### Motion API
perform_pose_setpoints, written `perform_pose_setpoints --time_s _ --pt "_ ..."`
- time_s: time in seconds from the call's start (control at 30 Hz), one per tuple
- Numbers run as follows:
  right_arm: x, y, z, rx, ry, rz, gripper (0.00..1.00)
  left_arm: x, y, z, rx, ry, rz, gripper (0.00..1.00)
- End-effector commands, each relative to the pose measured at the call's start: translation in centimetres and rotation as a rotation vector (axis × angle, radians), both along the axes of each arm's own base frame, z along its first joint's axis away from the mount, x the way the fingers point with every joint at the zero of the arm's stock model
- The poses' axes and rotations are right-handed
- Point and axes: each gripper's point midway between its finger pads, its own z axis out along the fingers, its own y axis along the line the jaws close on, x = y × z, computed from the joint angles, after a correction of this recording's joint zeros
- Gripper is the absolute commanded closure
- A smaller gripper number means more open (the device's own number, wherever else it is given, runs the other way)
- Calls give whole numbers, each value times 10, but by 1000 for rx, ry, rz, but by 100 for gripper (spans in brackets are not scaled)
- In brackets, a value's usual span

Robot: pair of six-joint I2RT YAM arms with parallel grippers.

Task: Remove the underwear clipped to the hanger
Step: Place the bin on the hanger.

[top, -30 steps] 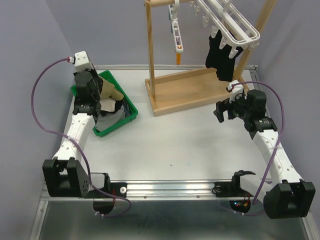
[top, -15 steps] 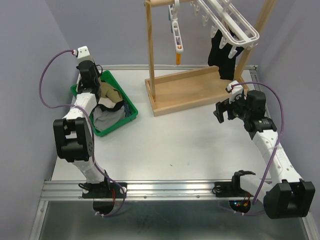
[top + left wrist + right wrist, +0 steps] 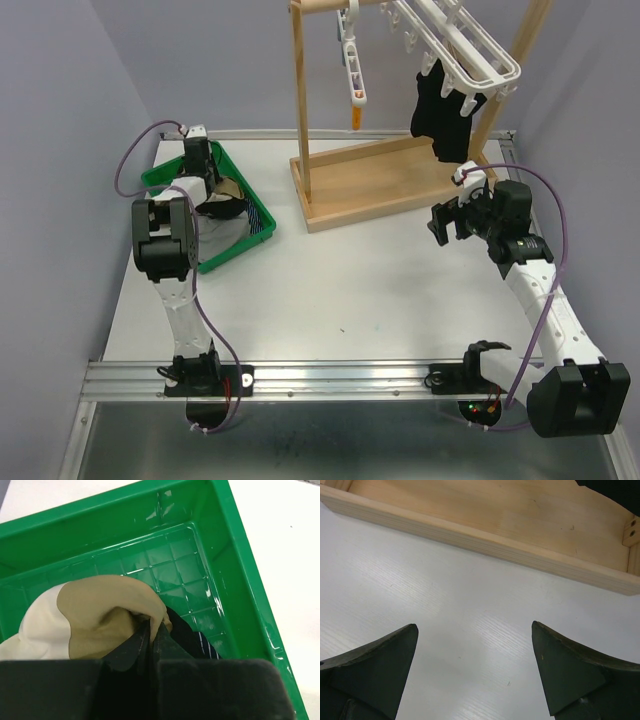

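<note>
From where I stand, the left gripper [image 3: 152, 630] is down inside the green bin [image 3: 235, 555] at the upper left of the desk [image 3: 350, 290]. Its jaws are drawn narrow, with a puckered fold of the tan underwear [image 3: 100, 605] pinched at their tips. A navy striped pair [image 3: 205, 645] lies just beside it, partly tucked under the tan cloth.

Over at the upper right, one black pair [image 3: 445, 110] is still clipped to the white hanger [image 3: 470, 50], dangling above the base of the wooden rack [image 3: 380, 180]. The right gripper [image 3: 474, 630] hovers low over bare desk just in front of that base. Its jaws are spread wide and hold nothing.

The trouble I would watch for on the left is the tan cloth clinging. If the arm lifts before the jaws have fully let go, the fold could ride up and drag the garment, perhaps the navy one too, over the bin wall.

On the right, the black pair hangs well above the gripper. The hanger looks light and free to swing, so a sideways tug could set it rocking, or pull the cloth taut without freeing it from the clip. A shallow bite on the hem could also slip off, and a careless climb might knock the rack's post.
</note>
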Motion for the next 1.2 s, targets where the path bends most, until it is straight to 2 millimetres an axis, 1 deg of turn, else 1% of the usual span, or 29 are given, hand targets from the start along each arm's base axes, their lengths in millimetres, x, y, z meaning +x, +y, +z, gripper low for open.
perform_pose_setpoints --time_s 0.0,0.07,0.1,0.17,0.2,0.23,0.27,0.3,0.33,0.37,0.4,0.47,0.5,0.53,0.67,0.7,0.77,0.8,0.83,0.87,0.9,0.93,0.97,1.0,1.03,1.07,1.1,1.13,1.17 --pt "2 -4 7 -15 -50 -9 0 2 1 18 -26 1 -8 80" --pt "1 -4 8 -15 -53 -9 0 1 4 22 -18 0 -1 72" --pt "1 -3 8 -15 -54 -8 0 1 6 36 -12 -26 5 60" --pt "1 -4 8 -15 -56 -9 0 1 6 57 -7 -63 2 50" --pt "1 -3 9 -14 -56 -6 0 0 6 81 -6 -108 2 45" --pt "1 -3 9 -14 -58 -6 0 0 6 97 -3 -137 0 38" --pt "0 -2 9 -14 -58 -3 0 0 4 111 -5 -165 -5 36" --pt "1 -4 9 -14 -59 -9 0 -3 4 135 -9 -207 -7 29" --pt "1 -3 9 -16 -61 -7 0 -4 2 149 -14 -233 -11 26" --pt "1 -4 9 -15 -61 -11 0 -7 1 158 -20 -244 -11 17" --pt "1 -4 10 -16 -64 -12 0 -11 0 175 -33 -277 -4 13" --pt "1 -4 10 -18 -63 -11 0 -16 -2 188 -42 -297 -5 12" --pt "1 -4 10 -18 -66 -11 0 -21 -3 201 -50 -323 -8 12" --pt "1 -4 10 -18 -66 -13 0 -25 -4 201 -56 -324 -5 12" --pt "1 -4 11 -18 -67 -13 0 -41 -7 218 -80 -361 -3 12" --pt "1 -4 11 -16 -65 -12 0 -48 -12 232 -88 -391 -25 11" --pt "1 -3 11 -7 -65 -12 0 -57 -18 236 -105 -411 -49 11" --pt "0 -2 11 -3 -64 -8 0 -67 -25 253 -116 -451 -81 11" --pt "0 -1 11 -1 -63 -6 0 -74 -26 243 -121 -441 -87 11" --pt "0 -1 11 1 -62 -9 0 -83 -34 261 -128 -496 -129 11" --pt "1 -2 10 0 -61 -8 0 -90 -40 263 -136 -509 -162 11" --pt "2 -3 10 -2 -62 -12 0 -97 -43 248 -143 -490 -175 10" --pt "2 -4 10 -3 -63 -15 0 -104 -46 247 -141 -499 -191 10" --pt "2 -3 10 4 -63 -9 0 -117 -49 263 -124 -557 -216 9" --pt "3 -6 12 7 -66 -14 0 -124 -50 261 -118 -566 -221 8" --pt "3 -4 13 13 -65 -6 0 -132 -50 246 -116 -559 -221 7" --pt "5 -10 14 23 -64 -21 0 -139 -51 245 -114 -571 -226 5" --pt "5 -12 15 40 -61 -19 0 -153 -54 245 -114 -590 -239 4" --pt "9 -14 18 52 -59 -20 0 -165 -56 257 -102 -631 -251 4"
